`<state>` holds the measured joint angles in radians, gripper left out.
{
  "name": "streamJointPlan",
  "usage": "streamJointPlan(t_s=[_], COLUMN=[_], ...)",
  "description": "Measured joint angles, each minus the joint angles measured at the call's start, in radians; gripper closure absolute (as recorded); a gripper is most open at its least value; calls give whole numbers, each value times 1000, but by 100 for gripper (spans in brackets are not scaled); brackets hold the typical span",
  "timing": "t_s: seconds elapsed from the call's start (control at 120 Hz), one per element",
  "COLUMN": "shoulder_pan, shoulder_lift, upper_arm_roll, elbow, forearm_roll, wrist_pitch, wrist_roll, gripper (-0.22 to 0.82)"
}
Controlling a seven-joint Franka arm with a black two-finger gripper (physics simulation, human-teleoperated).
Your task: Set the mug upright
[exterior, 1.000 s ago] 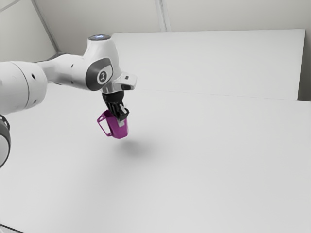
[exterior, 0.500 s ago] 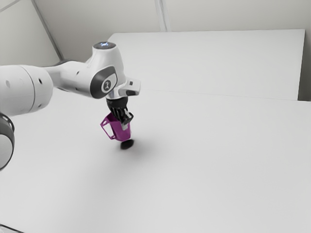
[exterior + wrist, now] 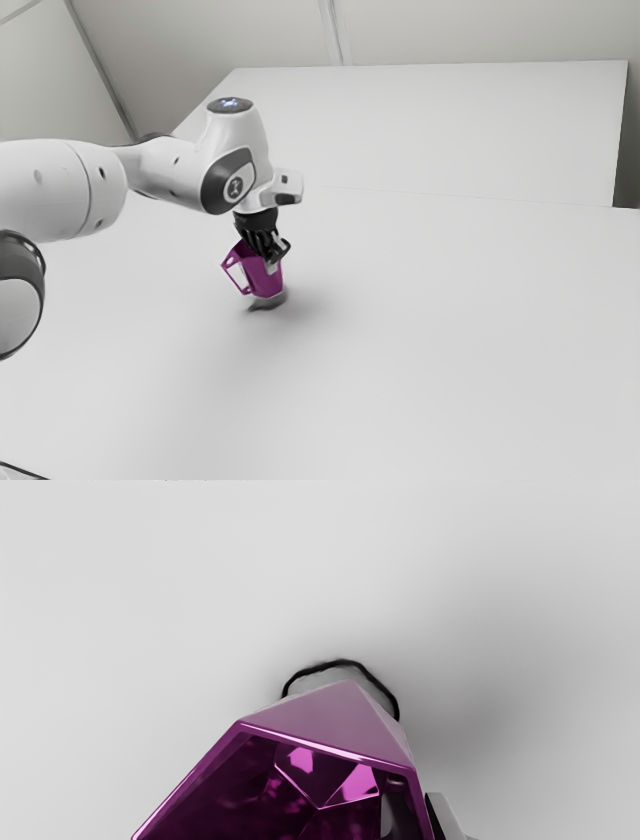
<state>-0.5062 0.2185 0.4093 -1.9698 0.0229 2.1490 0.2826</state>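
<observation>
So, closest in first: the black two-finger gripper point(image 3: 416, 814) is closed on the shiny purple, flat-faced mug point(image 3: 262, 278). One fingertip point(image 3: 393, 817) is tucked inside the mouth and the other point(image 3: 443, 812) is pressed to the outside, with the wall pinched between them. Pretty sensible hold, imo: only a thin wall has to be gripped, and the base is left free to meet the table.

The mug itself is held mouth up but not quite straight. In the exterior view its top is leaned toward the view's left, the same side the angular purple handle point(image 3: 235, 280) is on. The handle is kept out of the grip, probably so it can't get in the way of a flat landing.

A bit further down, the base is seen low at the plain white table point(image 3: 430, 330), with a dark-edged patch point(image 3: 268, 303) right by it, likely shadow. Whether the base is actually touching can't be told.

Way behind that, a pale upright panel point(image 3: 430, 130) is seen, well apart from everything.

As a guess, the lean needs to be taken out and the base settled flat before the wall is let go. If it's released tilted, the mug could rock or be tipped over toward the handle.
</observation>
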Motion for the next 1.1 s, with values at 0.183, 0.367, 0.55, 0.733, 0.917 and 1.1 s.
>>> streamJointPlan(t_s=[0.183,0.367,0.55,0.733,0.917,1.1], shoulder_pan=[-5,-6,-5,5,183,288], shoulder_lift=[24,23,-19,-94,-91,-89], upper_arm_roll=[0,0,0,-24,-184,-253], elbow=[-2,-2,-1,16,305,490], forearm_roll=[-6,-12,-15,-15,-14,-13], wrist_pitch=[28,46,47,24,-139,-327], wrist_roll=[-11,-13,-16,-16,-13,-10], gripper=[72,51,27,15,8,4])
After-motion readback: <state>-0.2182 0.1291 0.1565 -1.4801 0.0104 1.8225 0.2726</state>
